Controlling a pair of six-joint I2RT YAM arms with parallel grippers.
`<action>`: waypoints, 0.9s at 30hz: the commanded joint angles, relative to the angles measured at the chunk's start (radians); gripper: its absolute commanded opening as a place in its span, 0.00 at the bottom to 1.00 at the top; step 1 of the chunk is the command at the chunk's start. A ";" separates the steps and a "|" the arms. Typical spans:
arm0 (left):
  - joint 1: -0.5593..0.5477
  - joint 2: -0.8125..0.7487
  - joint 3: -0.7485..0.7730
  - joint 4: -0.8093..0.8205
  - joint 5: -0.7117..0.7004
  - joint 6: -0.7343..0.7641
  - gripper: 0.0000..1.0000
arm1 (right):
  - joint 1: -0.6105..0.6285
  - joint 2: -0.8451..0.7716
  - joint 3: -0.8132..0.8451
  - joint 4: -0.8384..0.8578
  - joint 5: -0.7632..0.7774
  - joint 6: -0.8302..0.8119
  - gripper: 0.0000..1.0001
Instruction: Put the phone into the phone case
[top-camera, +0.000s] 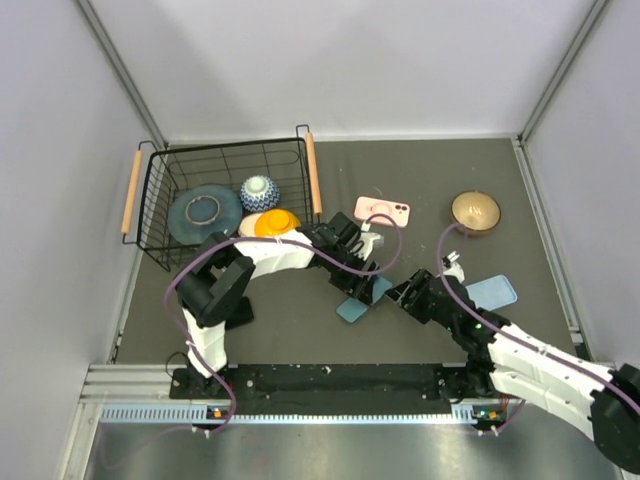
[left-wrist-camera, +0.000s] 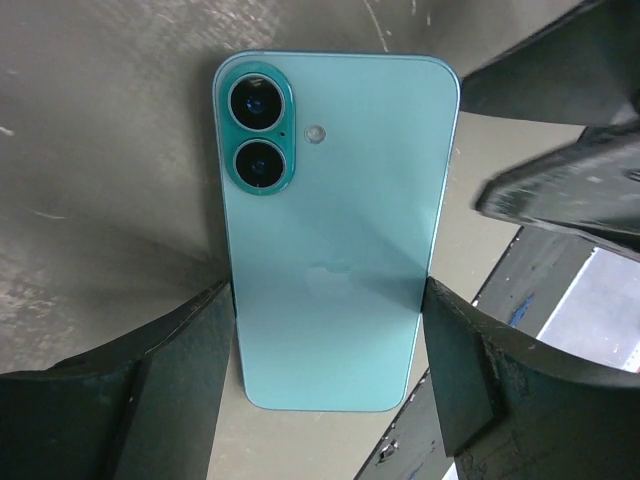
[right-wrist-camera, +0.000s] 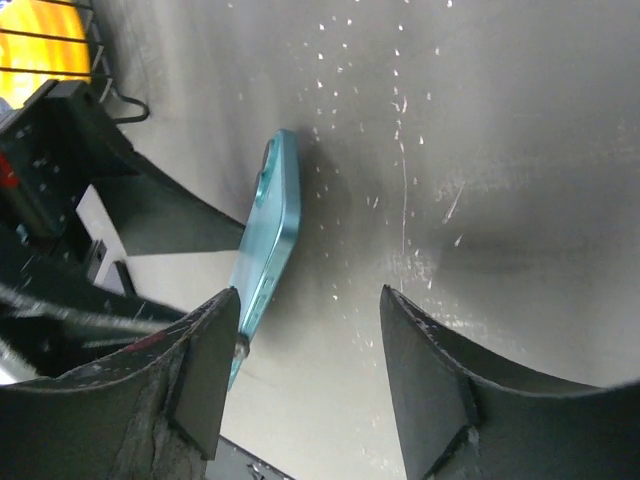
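Although the overhead view shows the teal phone (top-camera: 352, 308) partly hidden by the left gripper (top-camera: 365, 270), the left wrist view shows its whole back, camera end away from the wrist, with both fingers (left-wrist-camera: 190, 350) pressed against its long edges. Its screen is hidden. The right wrist view catches it edge-on and tilted, its lower end lost behind one finger of the right gripper (right-wrist-camera: 308, 298), whose jaws stand spread with bare table (right-wrist-camera: 500, 200) between them. The pink case (top-camera: 383, 211) lies flat beyond the left gripper, apart from the basket (top-camera: 225, 160).
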 joint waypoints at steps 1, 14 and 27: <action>-0.001 -0.019 -0.031 0.040 0.062 -0.010 0.48 | -0.011 0.123 0.072 0.155 0.029 0.090 0.55; 0.001 -0.038 -0.074 0.097 0.099 -0.008 0.50 | -0.010 0.271 0.112 0.174 0.084 0.153 0.24; -0.019 -0.185 -0.107 0.109 -0.206 0.056 0.80 | -0.010 0.217 0.094 0.112 0.145 0.236 0.00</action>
